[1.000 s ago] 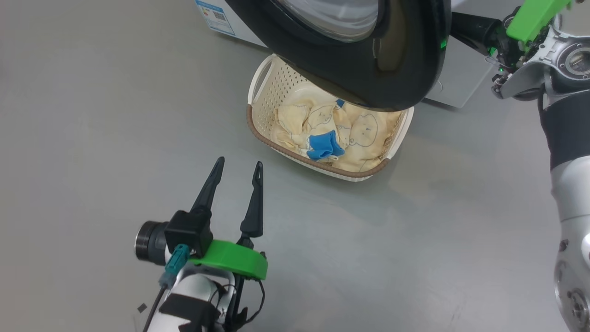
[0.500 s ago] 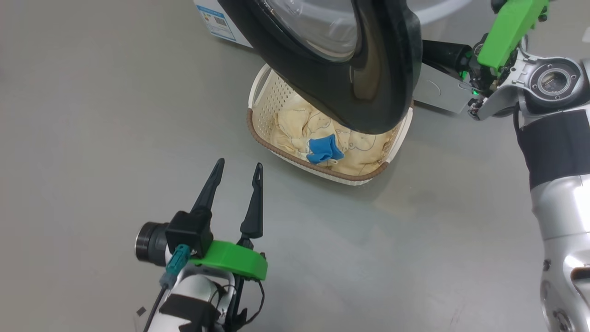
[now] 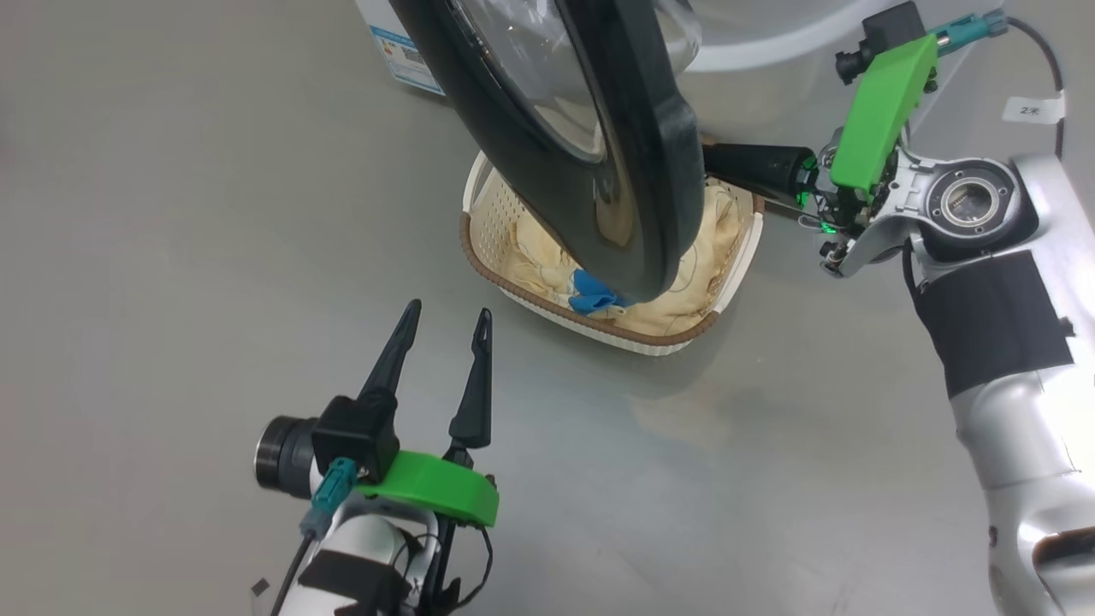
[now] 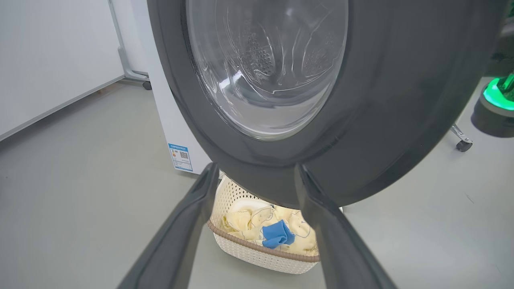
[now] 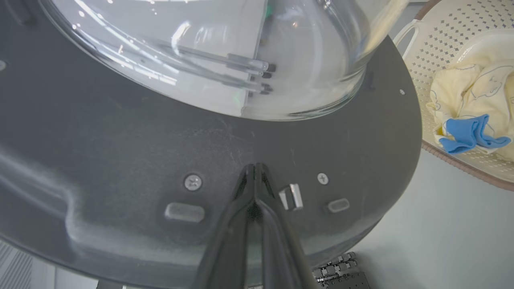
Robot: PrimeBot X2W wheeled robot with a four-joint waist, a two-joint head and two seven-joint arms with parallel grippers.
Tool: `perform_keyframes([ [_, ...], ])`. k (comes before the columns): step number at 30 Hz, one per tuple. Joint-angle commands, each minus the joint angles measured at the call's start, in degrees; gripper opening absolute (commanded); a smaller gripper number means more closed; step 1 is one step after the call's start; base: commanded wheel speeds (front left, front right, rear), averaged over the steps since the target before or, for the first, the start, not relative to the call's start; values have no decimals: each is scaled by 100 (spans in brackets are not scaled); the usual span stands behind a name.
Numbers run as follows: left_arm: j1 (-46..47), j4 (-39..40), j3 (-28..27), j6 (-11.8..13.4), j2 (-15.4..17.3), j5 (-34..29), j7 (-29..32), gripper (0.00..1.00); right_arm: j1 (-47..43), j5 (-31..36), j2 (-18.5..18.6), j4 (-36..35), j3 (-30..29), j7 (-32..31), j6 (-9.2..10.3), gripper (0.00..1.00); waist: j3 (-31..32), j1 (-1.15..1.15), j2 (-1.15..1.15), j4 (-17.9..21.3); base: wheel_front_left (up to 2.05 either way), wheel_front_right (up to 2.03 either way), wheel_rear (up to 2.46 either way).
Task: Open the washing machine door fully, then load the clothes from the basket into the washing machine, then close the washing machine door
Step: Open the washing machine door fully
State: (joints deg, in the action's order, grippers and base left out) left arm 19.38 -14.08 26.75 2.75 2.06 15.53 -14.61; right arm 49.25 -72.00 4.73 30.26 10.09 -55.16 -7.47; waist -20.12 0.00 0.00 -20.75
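Note:
The washing machine door (image 3: 633,171), a black rim around domed glass, stands swung out over the basket (image 3: 479,248). My right gripper (image 5: 255,165) is shut, its tips pressed against the door's inner face beside a metal latch; its dark fingers (image 3: 757,165) reach in behind the rim. The cream basket sits on the floor below the door with the pale yellow clothes (image 3: 535,257) and a blue patch (image 3: 590,301) inside. My left gripper (image 3: 450,308) is open and empty, hovering in front of the basket and pointing at it. The white washing machine (image 3: 770,77) stands behind.
A blue label (image 3: 402,51) marks the machine's lower corner. Grey floor (image 3: 214,257) stretches wide to the left and in front of the basket. A white wall and a wheeled frame foot (image 4: 136,76) lie beyond the machine.
The door has swung further open, now nearly edge-on in the head view, with my shut right gripper following its inner face leftward and down. The left gripper has stayed in place.

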Motion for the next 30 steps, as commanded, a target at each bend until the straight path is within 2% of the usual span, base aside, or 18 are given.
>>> perform_keyframes([
  [1,-73,139,-148,6,82,-45,-39,100,1,-125,-184,-257,184,-25,-2,0,34,0,0,-5,0,0,0],
  [18,-161,159,-109,21,82,-49,-39,100,-258,-787,-185,-598,1069,136,-2,0,119,0,0,-70,0,0,0],
  [30,-167,171,-75,60,82,-20,-39,100,-177,-1306,-185,-580,1663,365,-2,0,89,0,0,-145,0,0,0],
])
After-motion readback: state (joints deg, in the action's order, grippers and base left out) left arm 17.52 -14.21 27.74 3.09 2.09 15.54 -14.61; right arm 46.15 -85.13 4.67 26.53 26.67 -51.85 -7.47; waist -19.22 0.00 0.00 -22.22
